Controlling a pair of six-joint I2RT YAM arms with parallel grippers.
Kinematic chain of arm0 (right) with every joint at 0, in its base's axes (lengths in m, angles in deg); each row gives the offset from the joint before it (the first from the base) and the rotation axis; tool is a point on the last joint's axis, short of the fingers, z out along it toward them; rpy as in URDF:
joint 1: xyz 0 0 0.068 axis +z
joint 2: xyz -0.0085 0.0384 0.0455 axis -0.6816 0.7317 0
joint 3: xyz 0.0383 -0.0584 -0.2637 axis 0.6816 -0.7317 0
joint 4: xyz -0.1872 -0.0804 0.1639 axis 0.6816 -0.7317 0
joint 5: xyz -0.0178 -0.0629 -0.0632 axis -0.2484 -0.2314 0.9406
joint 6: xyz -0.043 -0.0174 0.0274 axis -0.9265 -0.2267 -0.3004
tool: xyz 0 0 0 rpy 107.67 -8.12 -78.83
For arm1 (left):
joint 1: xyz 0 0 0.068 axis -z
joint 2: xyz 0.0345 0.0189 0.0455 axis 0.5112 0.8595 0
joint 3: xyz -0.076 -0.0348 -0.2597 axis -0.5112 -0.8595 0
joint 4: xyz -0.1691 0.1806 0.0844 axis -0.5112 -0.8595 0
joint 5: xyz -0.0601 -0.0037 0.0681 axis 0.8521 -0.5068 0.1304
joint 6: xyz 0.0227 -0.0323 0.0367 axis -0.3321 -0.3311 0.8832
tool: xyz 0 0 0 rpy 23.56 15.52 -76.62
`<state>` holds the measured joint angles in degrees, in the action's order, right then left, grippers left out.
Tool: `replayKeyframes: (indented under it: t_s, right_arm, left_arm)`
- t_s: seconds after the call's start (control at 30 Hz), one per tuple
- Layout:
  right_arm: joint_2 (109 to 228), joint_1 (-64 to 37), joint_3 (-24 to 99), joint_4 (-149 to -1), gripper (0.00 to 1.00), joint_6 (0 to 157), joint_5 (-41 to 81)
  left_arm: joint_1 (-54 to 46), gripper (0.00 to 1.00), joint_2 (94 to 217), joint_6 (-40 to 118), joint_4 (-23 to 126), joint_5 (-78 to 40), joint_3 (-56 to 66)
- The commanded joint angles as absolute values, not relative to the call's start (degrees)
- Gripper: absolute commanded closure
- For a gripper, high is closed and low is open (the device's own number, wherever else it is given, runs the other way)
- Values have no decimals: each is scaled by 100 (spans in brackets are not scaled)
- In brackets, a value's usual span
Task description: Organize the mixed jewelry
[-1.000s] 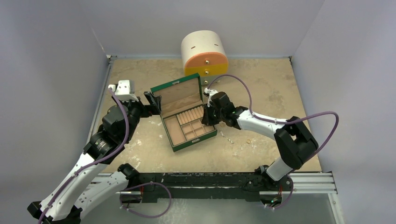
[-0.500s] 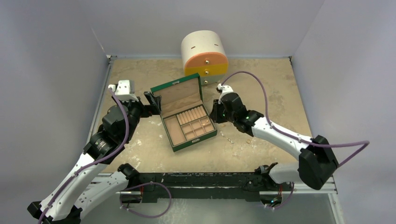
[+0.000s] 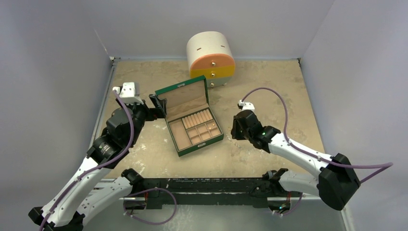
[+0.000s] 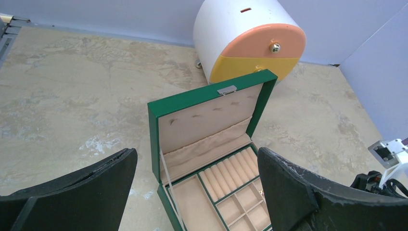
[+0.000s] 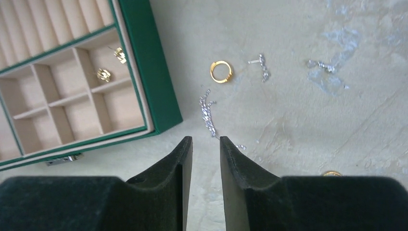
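Right gripper jaws slightly parted, empty, near silvery chain beside green box — left gripper wide open, holding nothing.

A gold ring lies flat on the table, just beside the side wall of the green box. A thin silvery chain lies stretched out near that box's corner. Two small silvery pieces lie apart farther from the wall, and two small gold pieces rest in a small compartment against it.

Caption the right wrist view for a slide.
Right gripper hovers, slightly open, near loose jewelry beside the green box holding two gold pieces.
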<state>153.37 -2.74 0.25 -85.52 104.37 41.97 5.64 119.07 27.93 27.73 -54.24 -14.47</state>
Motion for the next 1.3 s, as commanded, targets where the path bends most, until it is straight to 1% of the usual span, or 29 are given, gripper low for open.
replayKeyframes:
  t_s: [0.0,0.33,0.5,0.9,1.27]
  right_arm:
    - [15260,-241,-154,-8668,69,10657,4226]
    - [15371,-243,-392,-8821,65,10743,4102]
    - [15639,-245,-363,-8947,64,10791,4048]
    - [15713,-245,-486,-9093,59,10991,4438]
    - [15951,-244,-494,-9009,59,10927,4267]
  left_arm:
    - [529,4,11932,2747,3042,-5376,-1426]
    - [520,4,11960,2743,3045,-5348,-1425]
    - [520,4,11974,2739,3040,-5339,-1431]
    - [516,4,12007,2743,3044,-5330,-1425]
    - [519,4,11997,2738,3044,-5330,-1428]
